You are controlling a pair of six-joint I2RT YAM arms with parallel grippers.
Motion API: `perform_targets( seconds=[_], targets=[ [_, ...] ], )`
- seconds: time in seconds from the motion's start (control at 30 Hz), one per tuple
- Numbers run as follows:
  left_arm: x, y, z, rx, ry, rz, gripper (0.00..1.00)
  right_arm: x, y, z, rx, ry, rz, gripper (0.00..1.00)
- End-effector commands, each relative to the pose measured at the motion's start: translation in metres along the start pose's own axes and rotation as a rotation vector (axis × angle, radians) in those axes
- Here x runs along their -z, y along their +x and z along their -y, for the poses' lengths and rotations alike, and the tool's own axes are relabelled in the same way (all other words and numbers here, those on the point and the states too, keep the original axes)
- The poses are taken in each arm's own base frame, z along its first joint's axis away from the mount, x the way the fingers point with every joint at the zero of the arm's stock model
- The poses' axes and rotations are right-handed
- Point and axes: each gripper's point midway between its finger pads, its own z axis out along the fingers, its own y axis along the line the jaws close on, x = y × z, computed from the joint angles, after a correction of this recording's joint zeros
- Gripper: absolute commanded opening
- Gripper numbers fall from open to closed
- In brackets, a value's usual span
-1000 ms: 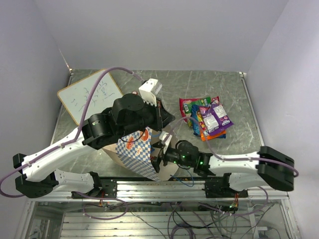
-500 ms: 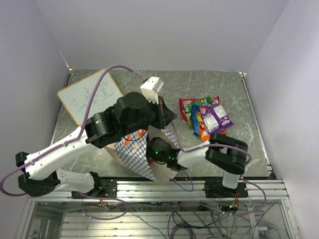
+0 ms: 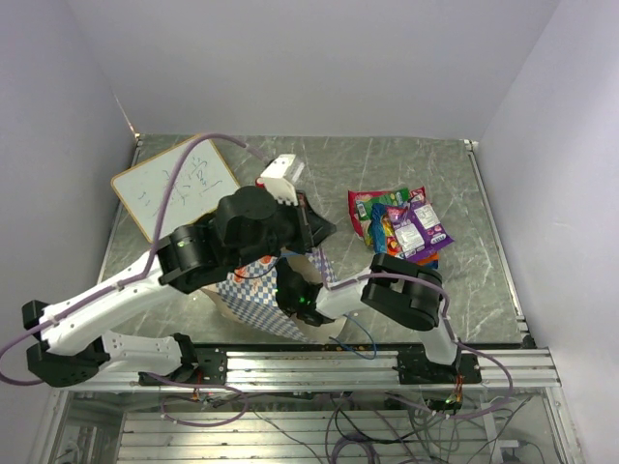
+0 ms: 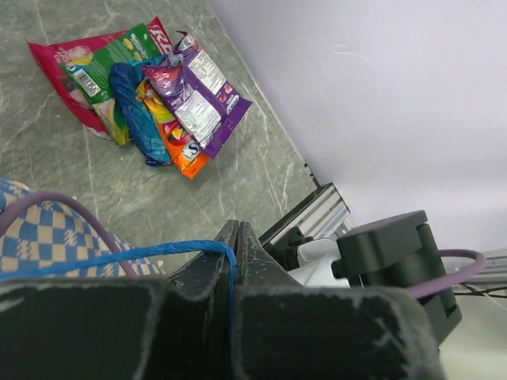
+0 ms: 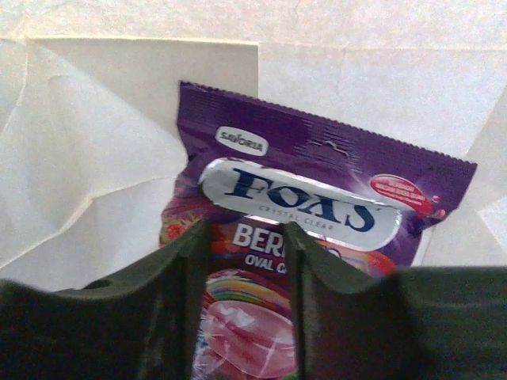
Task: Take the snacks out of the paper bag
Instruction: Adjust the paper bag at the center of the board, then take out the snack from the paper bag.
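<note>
The paper bag (image 3: 253,292), cream with a blue-white checked band, lies at the near middle of the table. My left gripper (image 4: 235,229) is shut on its thin blue cord handle (image 4: 142,255) and holds it up. My right gripper (image 5: 247,237) is inside the bag (image 5: 103,119). Its fingers stand partly apart over a purple Fox's snack packet (image 5: 317,190) that lies on the bag's inner paper. In the top view the right gripper (image 3: 292,293) is mostly hidden at the bag's mouth. Several more snacks (image 3: 398,230) lie piled on the table to the right, also seen as a pile of packets (image 4: 150,95).
A white writing board (image 3: 174,184) lies at the back left. The right arm's folded elbow (image 3: 406,288) sits just below the snack pile. The metal rail (image 3: 319,360) runs along the near table edge.
The right arm folded in towards the left and its gripper went deeper into the bag. Its jaws have narrowed. The left arm stayed almost still, still holding the handle.
</note>
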Motion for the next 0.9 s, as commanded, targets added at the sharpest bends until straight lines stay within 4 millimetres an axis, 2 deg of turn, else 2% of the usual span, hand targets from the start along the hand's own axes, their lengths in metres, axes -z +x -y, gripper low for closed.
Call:
perform_targets(
  seconds=[0.0,0.17,0.23,0.27,0.3,0.43,0.47,0.6,0.77,0.87],
  targets=[
    [0.031,-0.028,0.009,0.094,0.059,0.126,0.07,-0.007,0.007,0.012,0.090,0.044,-0.055,0.34],
    [0.051,-0.026,-0.011,0.127,0.011,0.154,0.07,-0.006,-0.003,0.029,0.107,0.063,-0.063,0.12],
    [0.056,-0.026,-0.018,0.122,-0.017,0.158,0.07,-0.004,-0.004,0.036,0.125,0.067,-0.069,0.06],
    [0.058,-0.026,-0.021,0.114,-0.029,0.156,0.07,-0.002,-0.019,0.041,0.130,0.076,-0.046,0.03],
    [0.061,-0.027,-0.024,0.108,-0.044,0.160,0.07,0.001,-0.025,0.046,0.136,0.089,-0.040,0.01],
    [0.074,-0.029,-0.036,0.089,-0.089,0.171,0.07,0.014,-0.052,0.069,0.163,0.140,-0.003,0.00],
    [0.077,-0.028,-0.040,0.088,-0.101,0.173,0.07,0.022,-0.050,0.074,0.177,0.146,-0.011,0.00],
    [0.092,-0.028,-0.051,0.097,-0.124,0.189,0.07,0.043,-0.069,0.091,0.238,0.188,0.004,0.00],
    [0.105,-0.039,-0.055,0.094,-0.146,0.230,0.07,0.064,-0.080,0.082,0.213,0.142,0.033,0.00],
    [0.102,-0.043,-0.053,0.073,-0.159,0.224,0.07,0.075,-0.085,0.076,0.182,0.116,0.050,0.00]
  ],
)
